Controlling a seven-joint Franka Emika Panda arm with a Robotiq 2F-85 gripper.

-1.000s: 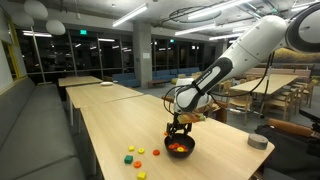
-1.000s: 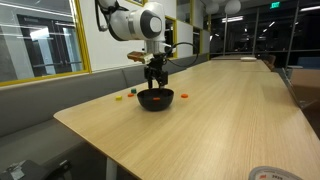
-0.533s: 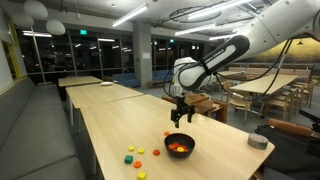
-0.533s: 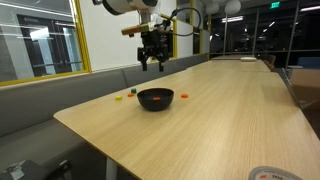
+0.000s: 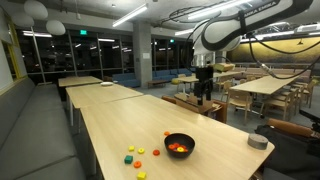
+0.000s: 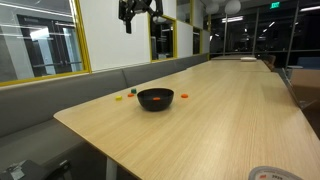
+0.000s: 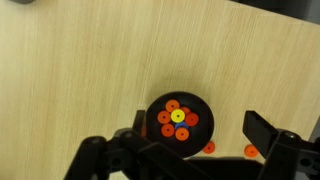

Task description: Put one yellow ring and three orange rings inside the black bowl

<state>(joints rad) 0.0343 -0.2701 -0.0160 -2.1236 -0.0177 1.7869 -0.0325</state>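
Hand [image 5: 203, 97] high up, air over black bowl [image 5: 179, 145] clear. Tabletop [image 6: 230, 110] open all round; only loose small pieces [image 5: 134, 154] on one side, tape roll [image 5: 257, 142] near the edge.

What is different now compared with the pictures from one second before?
The open gripper rose from just above the small round black bowl to high over the wooden table. Nothing visibly taken or released. The bowl, the orange and yellow rings in it, and the loose coloured pieces beside it stayed put.
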